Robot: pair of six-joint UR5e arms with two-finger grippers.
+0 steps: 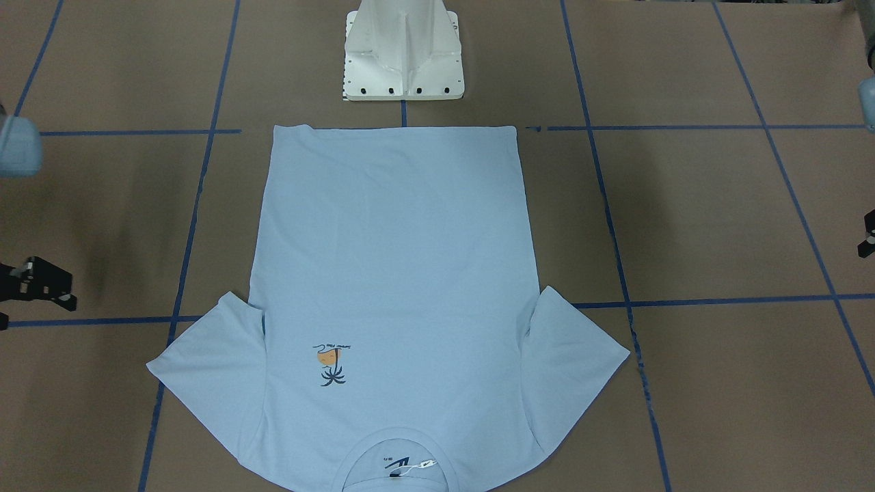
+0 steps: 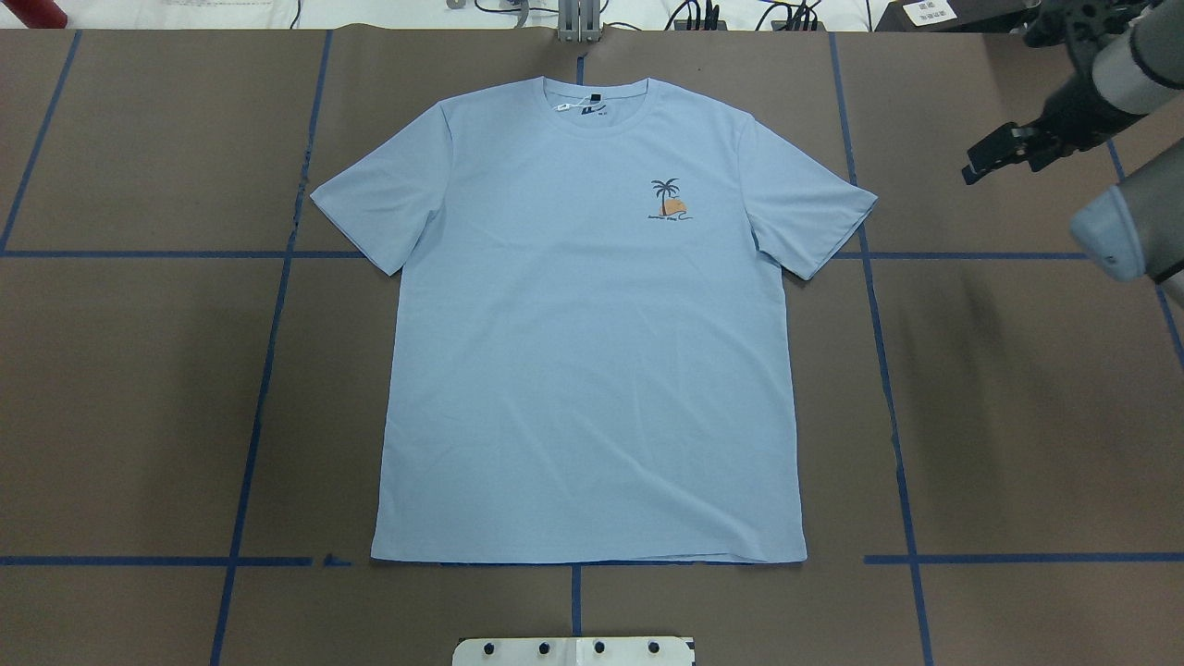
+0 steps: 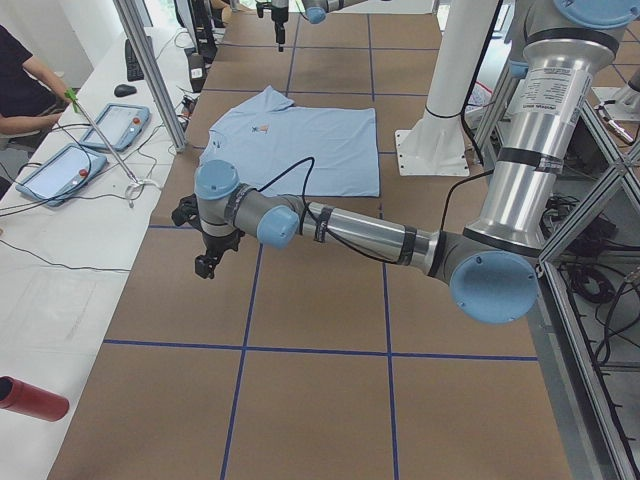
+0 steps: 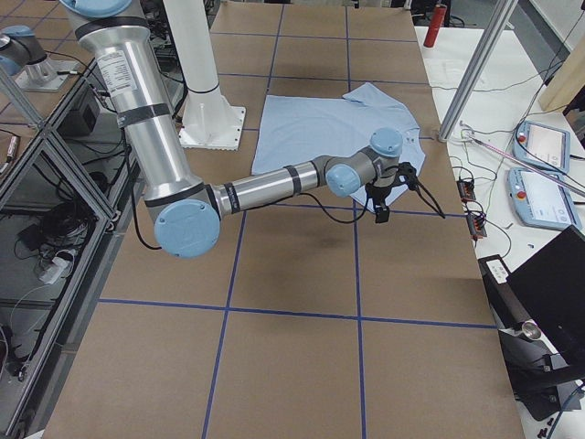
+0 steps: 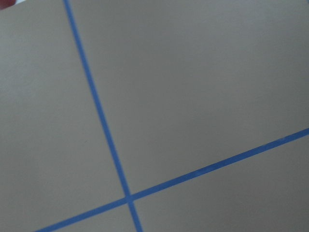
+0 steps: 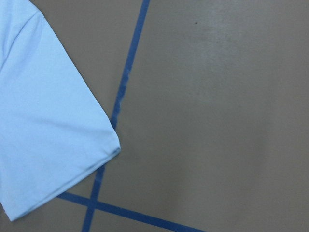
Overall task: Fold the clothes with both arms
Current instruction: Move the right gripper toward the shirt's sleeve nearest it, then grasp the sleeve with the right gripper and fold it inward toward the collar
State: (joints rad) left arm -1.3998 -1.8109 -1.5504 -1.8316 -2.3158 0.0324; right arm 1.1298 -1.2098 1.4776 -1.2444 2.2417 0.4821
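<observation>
Shirt (image 2: pixel 592 351) flat, no fold yet. L tool (image 3: pixel 207 262), R tool (image 2: pixel 980 166) off it, can't tell if released or clenched. Next: grab sleeves (image 2: pixel 375 208)

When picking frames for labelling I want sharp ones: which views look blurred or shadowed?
Front-facing view: the right arm is blurred at the edge, a soft shadow beside it on the table. Overhead view: that arm is soft, the T-shirt sharp. Left wrist view: tape lines slightly soft. Right wrist view: crisp.
</observation>
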